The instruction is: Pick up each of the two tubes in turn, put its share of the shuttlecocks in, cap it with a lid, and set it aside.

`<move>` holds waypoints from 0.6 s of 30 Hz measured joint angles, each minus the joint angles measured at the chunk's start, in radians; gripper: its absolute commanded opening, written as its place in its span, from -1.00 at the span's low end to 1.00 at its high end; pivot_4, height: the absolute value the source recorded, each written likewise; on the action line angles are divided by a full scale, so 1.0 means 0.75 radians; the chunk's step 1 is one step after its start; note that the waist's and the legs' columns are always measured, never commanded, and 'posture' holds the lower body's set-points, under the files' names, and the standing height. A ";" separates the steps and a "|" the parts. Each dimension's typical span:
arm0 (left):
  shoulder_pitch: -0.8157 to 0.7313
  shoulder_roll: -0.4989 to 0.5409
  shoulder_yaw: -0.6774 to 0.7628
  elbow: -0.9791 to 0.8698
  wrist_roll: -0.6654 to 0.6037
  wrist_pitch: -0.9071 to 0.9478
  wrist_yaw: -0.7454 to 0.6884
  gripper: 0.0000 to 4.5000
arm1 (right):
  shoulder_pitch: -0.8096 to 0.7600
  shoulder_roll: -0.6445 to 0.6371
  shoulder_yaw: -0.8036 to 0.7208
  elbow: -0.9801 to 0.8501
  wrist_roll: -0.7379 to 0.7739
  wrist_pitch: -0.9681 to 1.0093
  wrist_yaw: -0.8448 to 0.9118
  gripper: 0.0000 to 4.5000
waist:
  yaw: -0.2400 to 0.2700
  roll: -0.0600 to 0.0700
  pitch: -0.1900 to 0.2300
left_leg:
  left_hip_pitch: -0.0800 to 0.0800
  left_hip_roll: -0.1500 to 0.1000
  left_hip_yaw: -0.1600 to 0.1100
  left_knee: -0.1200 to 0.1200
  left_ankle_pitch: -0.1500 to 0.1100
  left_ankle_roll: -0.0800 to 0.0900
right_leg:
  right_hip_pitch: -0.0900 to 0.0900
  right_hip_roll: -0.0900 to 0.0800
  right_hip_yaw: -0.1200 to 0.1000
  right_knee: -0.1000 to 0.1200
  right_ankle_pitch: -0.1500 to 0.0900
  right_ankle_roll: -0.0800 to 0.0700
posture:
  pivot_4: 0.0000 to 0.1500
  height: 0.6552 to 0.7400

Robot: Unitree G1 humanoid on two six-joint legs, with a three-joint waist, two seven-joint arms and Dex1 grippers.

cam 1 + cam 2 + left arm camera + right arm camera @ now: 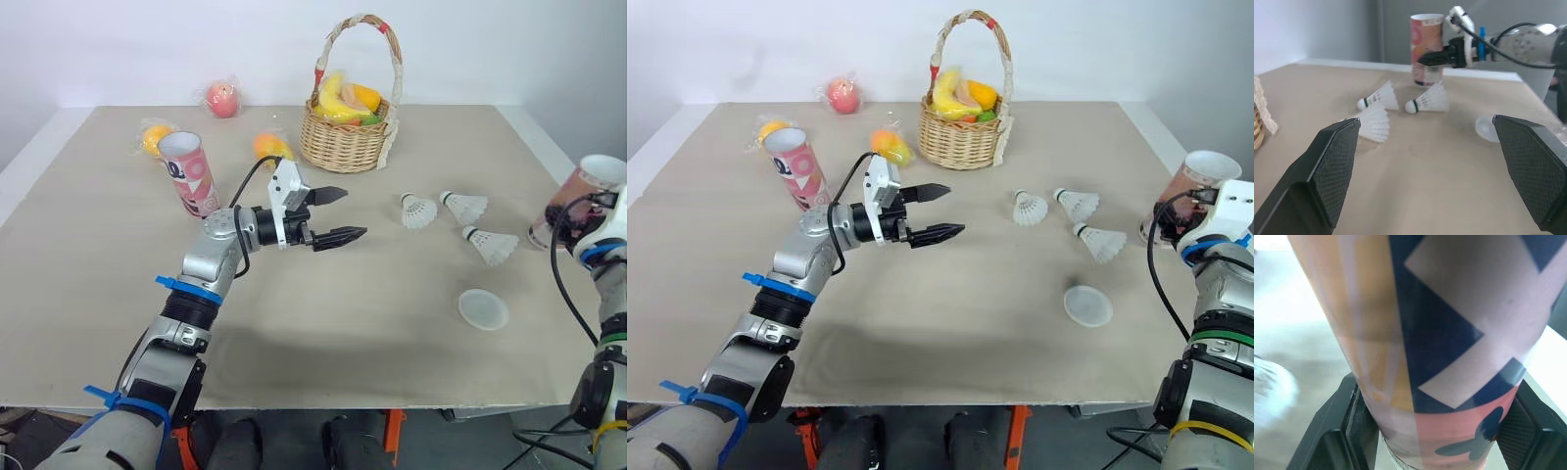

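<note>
A pink patterned tube (191, 173) stands open-topped at the left of the table. A second tube (578, 196) stands at the right edge, and my right gripper (1435, 431) is shut on it, its fingers (1352, 421) pressed against both sides. Three white shuttlecocks (419, 211) (464, 206) (493, 245) lie on the right half of the table. A clear round lid (483, 309) lies nearer the front edge. My left gripper (351, 213) hovers open over the middle of the table, pointing toward the shuttlecocks, with nothing between its fingers.
A wicker basket (343, 147) with fruit stands at the back centre. Wrapped fruits lie at the back left: a peach (222, 98) and an orange and a longer orange-yellow fruit. The second tube is close to the table's right edge.
</note>
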 measured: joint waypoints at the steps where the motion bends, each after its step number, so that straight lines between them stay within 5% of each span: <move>1: 0.000 -0.006 0.000 -0.001 0.003 -0.001 0.000 1.00 | -0.004 -0.002 -0.021 0.046 0.009 -0.034 -0.009 0.42 | -0.001 0.000 0.000 | 0.000 0.000 0.000 0.000 0.000 0.000 | 0.000 0.000 0.000 0.000 0.000 0.001 | 1.00 1.00; 3: 0.006 -0.013 0.000 -0.010 0.003 -0.001 0.001 1.00 | -0.011 -0.007 -0.036 0.092 0.019 -0.060 -0.015 0.42 | -0.002 0.000 0.000 | 0.000 -0.001 0.000 0.000 0.000 0.000 | 0.001 -0.001 0.000 0.000 0.000 0.001 | 1.00 1.00; 8: 0.051 -0.008 0.001 -0.050 0.003 0.008 0.001 1.00 | -0.008 -0.009 -0.066 0.159 0.033 -0.080 -0.006 0.97 | -0.003 0.000 0.000 | 0.001 -0.001 0.000 0.001 0.002 -0.003 | 0.002 -0.001 0.000 0.000 0.001 0.003 | 1.00 1.00; 18: 0.077 -0.021 0.012 -0.094 0.003 0.028 0.035 1.00 | 0.036 -0.010 -0.051 0.171 0.039 -0.005 0.137 0.97 | -0.003 0.000 0.000 | 0.001 -0.002 0.001 0.001 0.002 -0.003 | 0.002 -0.002 0.001 0.000 0.002 0.005 | 1.00 1.00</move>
